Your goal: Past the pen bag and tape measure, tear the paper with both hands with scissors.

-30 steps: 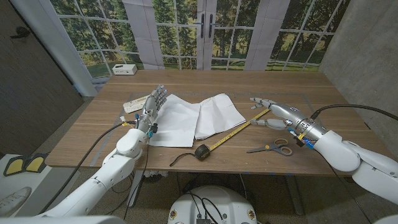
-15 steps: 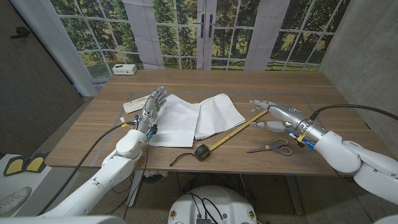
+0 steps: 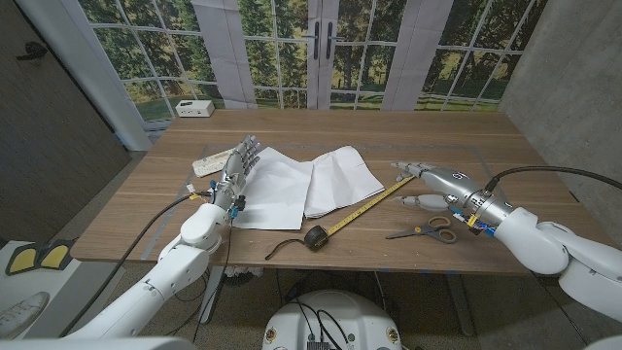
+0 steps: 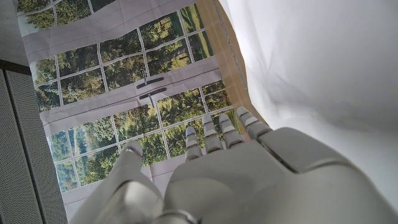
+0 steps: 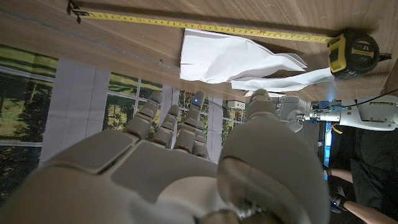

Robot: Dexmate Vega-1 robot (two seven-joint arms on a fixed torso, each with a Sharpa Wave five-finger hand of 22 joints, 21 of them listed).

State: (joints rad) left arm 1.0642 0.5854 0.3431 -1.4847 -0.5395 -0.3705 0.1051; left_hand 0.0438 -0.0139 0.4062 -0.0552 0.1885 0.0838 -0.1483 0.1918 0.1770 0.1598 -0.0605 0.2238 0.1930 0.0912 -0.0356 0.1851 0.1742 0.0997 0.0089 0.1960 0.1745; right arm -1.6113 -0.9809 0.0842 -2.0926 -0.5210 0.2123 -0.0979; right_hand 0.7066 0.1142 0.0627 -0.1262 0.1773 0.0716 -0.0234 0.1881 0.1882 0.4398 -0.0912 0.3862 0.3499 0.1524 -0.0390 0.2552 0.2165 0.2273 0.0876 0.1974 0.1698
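A white paper (image 3: 301,183) lies crumpled at mid-table, and it also appears as paper (image 4: 311,62) and paper (image 5: 242,59) in the wrist views. My left hand (image 3: 236,165) stands at its left edge with fingers stretched out, holding nothing; the same hand (image 4: 249,174) hovers over the sheet. Grey-handled scissors (image 3: 428,230) lie near the front right. My right hand (image 3: 430,185) hovers just behind them, fingers apart and empty, seen as hand (image 5: 174,168). A yellow tape measure (image 3: 315,235) lies between, its tape (image 3: 374,204) pulled out toward the right hand.
A pale flat item (image 3: 207,163), perhaps the pen bag, lies left of my left hand. A white box (image 3: 194,108) stands on the table's far left corner. The tape measure body (image 5: 351,50) and its tape (image 5: 205,26) lie beside the paper.
My right hand has shifted slightly nearer and lower, toward the scissors. The left hand, paper and tape measure are where they were.
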